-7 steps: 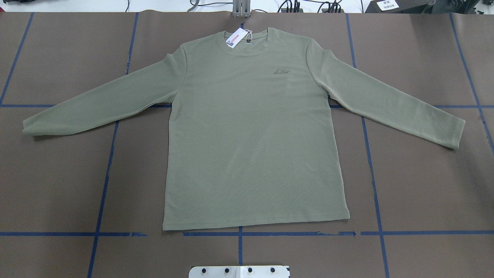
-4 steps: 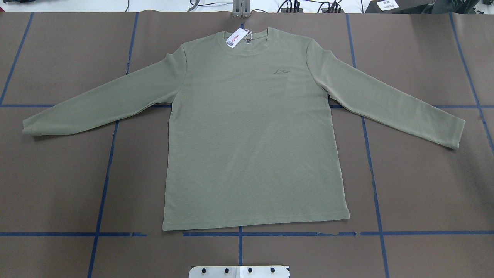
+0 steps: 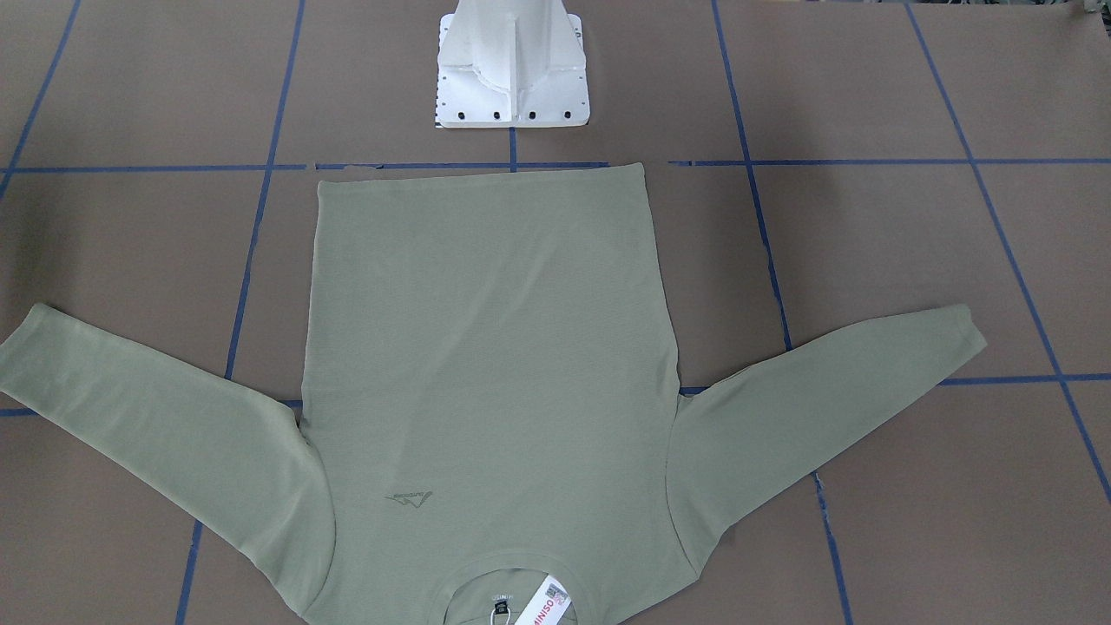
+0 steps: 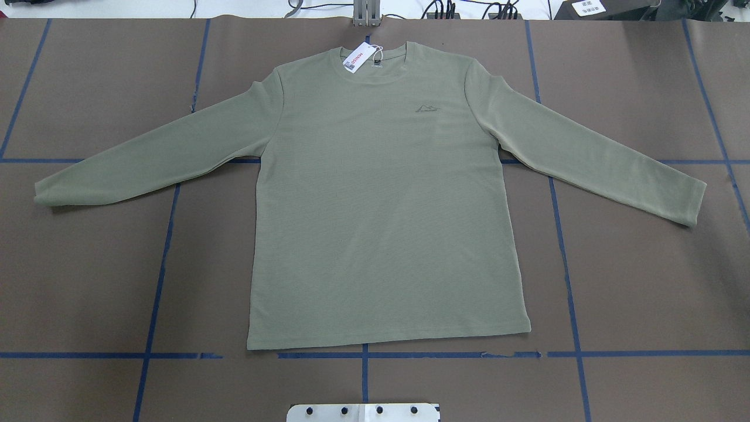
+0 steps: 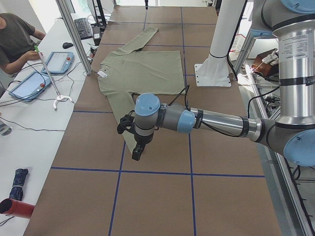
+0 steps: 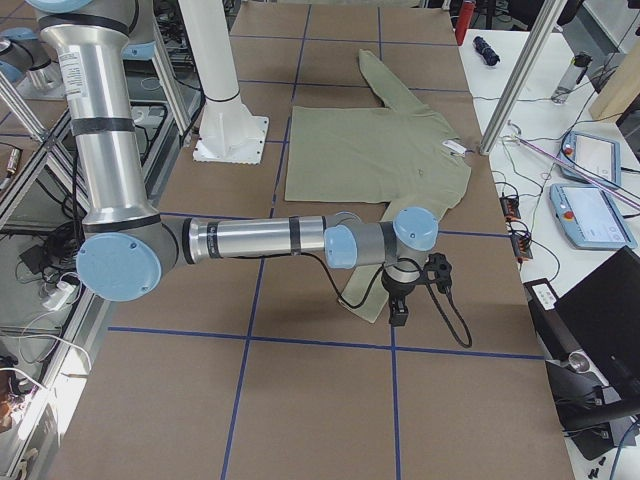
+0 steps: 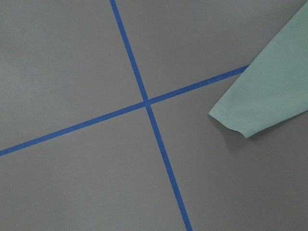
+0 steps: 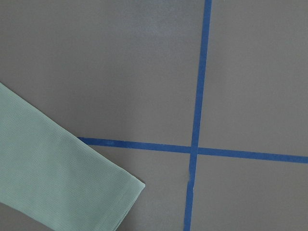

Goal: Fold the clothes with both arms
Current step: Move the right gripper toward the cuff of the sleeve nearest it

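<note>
The left gripper [image 5: 137, 156] hangs near the left cuff [image 4: 47, 193]; its opening cannot be told. A green long-sleeved shirt [image 4: 387, 199] lies flat, sleeves spread, on the brown surface [image 4: 88, 281]. The right gripper [image 6: 398, 320] hangs near the right cuff [image 4: 691, 202], its opening likewise unclear. Folding appears not yet begun; next, each gripper likely must lower and pinch its cuff.

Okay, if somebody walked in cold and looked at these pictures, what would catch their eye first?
First, the sage-green shirt lies spread flat and face up in the middle of the brown table, sleeves out to both sides, with a white hang tag at its collar. Next, the side views show the left arm and right arm stretched out over the table, each near a sleeve end.
</note>
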Robot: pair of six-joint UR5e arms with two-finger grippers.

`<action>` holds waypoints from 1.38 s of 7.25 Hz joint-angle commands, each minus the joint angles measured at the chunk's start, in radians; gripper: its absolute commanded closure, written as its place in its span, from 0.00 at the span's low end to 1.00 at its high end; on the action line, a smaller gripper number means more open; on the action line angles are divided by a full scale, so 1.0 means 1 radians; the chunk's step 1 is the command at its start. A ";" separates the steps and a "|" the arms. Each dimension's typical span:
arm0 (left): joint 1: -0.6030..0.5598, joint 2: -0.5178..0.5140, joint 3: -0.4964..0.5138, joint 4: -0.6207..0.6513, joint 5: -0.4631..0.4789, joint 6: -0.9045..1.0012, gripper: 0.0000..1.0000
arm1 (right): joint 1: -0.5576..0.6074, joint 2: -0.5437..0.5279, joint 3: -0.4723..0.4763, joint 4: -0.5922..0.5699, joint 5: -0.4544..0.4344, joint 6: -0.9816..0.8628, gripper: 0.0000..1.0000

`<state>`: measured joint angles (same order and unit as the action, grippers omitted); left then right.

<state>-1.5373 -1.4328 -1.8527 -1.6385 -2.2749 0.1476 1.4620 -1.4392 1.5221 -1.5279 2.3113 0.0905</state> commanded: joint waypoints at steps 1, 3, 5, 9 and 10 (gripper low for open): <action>-0.001 -0.005 0.013 -0.007 -0.006 -0.002 0.00 | -0.002 -0.006 -0.011 0.000 0.034 0.000 0.00; 0.000 -0.008 0.015 -0.010 -0.008 0.004 0.00 | -0.102 -0.013 -0.010 0.053 0.053 0.008 0.00; 0.003 -0.008 0.021 -0.056 -0.044 0.004 0.00 | -0.143 -0.007 -0.136 0.276 0.051 0.107 0.00; 0.003 -0.009 0.021 -0.058 -0.080 0.000 0.00 | -0.212 -0.009 -0.280 0.606 0.014 0.486 0.06; 0.003 -0.009 0.020 -0.057 -0.080 0.000 0.00 | -0.212 -0.015 -0.286 0.604 0.014 0.492 0.08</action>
<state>-1.5340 -1.4413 -1.8316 -1.6959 -2.3543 0.1477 1.2552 -1.4479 1.2449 -0.9344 2.3274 0.5388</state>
